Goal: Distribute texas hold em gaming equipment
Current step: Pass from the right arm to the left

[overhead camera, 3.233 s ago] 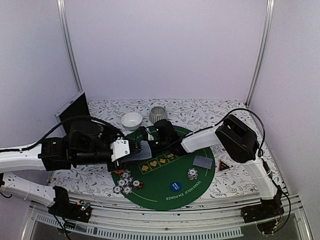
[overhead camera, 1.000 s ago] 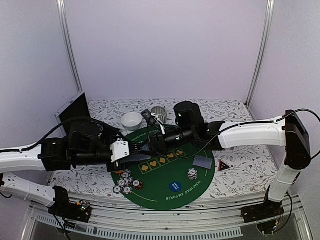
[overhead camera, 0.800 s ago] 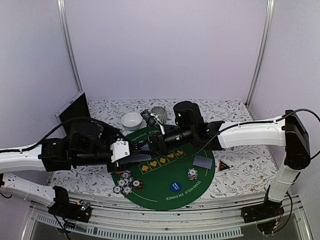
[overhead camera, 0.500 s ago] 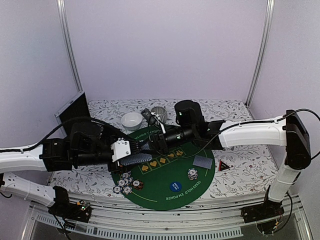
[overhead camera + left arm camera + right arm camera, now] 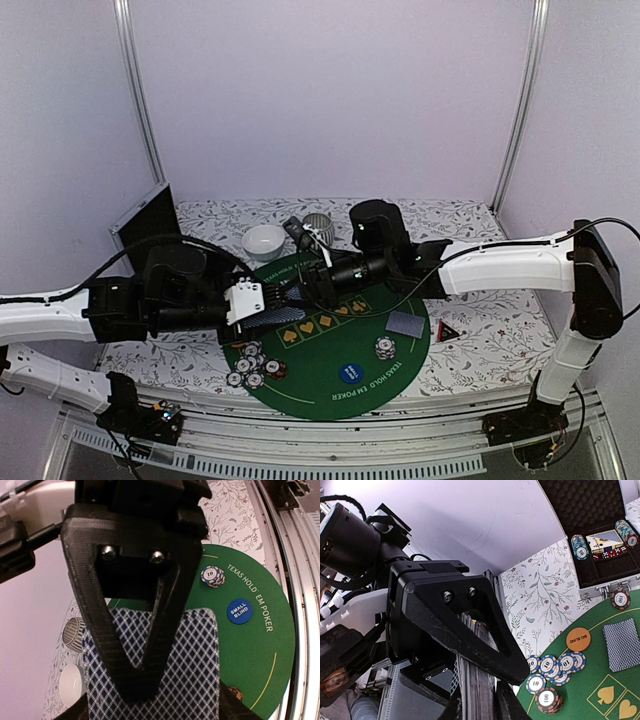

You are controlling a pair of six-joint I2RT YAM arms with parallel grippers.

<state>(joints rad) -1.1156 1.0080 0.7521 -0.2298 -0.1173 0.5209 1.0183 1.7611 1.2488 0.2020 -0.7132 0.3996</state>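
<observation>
A deck of grey-blue-backed playing cards (image 5: 280, 314) hangs above the left part of the green mat (image 5: 330, 385). My left gripper (image 5: 266, 312) is shut on it across its width, with the deck (image 5: 197, 665) filling the left wrist view. My right gripper (image 5: 297, 292) reaches in from the right and is shut on the deck's faces; the card edges (image 5: 477, 682) sit between its fingertips (image 5: 476, 705). Two cards lie flat on the mat. Striped chips (image 5: 250, 368) cluster at the mat's left edge, and a chip stack (image 5: 385, 347) stands near the blue disc (image 5: 350, 373). An orange disc (image 5: 578, 639) lies by the chips.
A white bowl (image 5: 264, 241) and a striped grey bowl (image 5: 318, 228) stand behind the mat. An open black case (image 5: 150, 222) holding more chips (image 5: 580, 546) sits at the back left. A small red-black triangle (image 5: 448, 330) lies off the mat's right edge.
The right arm has risen, and its elbow has moved right. In the last second the deck and left gripper have stayed almost still, and the right gripper has closed on the cards.
</observation>
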